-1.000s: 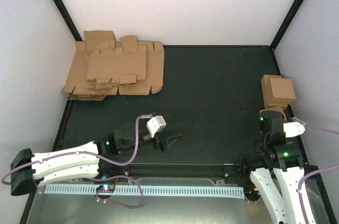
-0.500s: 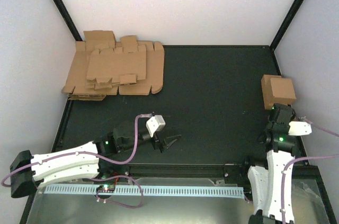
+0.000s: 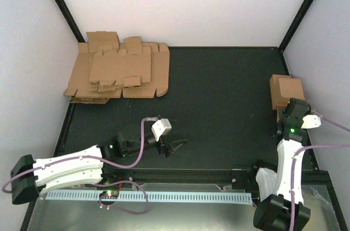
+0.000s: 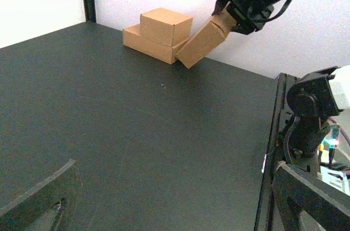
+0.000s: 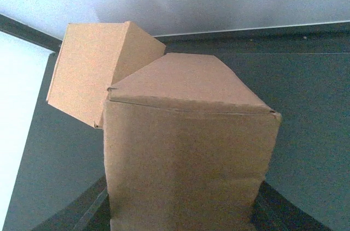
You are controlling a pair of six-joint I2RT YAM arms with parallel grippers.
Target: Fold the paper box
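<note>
Locate the paper box (image 4: pixel 201 43) near the right edge of the tabletop (image 3: pixel 219 89), toward the far right corner. It is fully formed: a closed rectangular carton of plain brown cardboard with a matte, slightly fibrous face and crisp creased edges. It hangs tilted, with its upper end in the right gripper (image 4: pixel 232 21). Its lower end is down at the tabletop, against or just beside a stack of two folded boxes (image 4: pixel 164 23). You cannot tell from these views whether they touch.

Note the claw states. The right gripper is pinching the paper box by its upper end, jaws partly closed on the cardboard. The left gripper (image 3: pixel 176 146) is spread wide and holds nothing. It hovers well above the tabletop toward the near edge, left of centre.

Expect the paper box to be very light and hollow. The walls are probably stiff along the creases but yield in mid-panel, so firm pressure there is likely to dent them or spring a tucked flap. Take hold across two opposite walls close to an edge or corner, where the folds brace the board. The matte surface should give fair friction, so crushing is the greater risk and slipping the lesser.

A pile of flat blanks (image 3: pixel 117 72) lies at the far left corner, well apart. They are the same brown board, with die-cut flaps and tabs.
</note>
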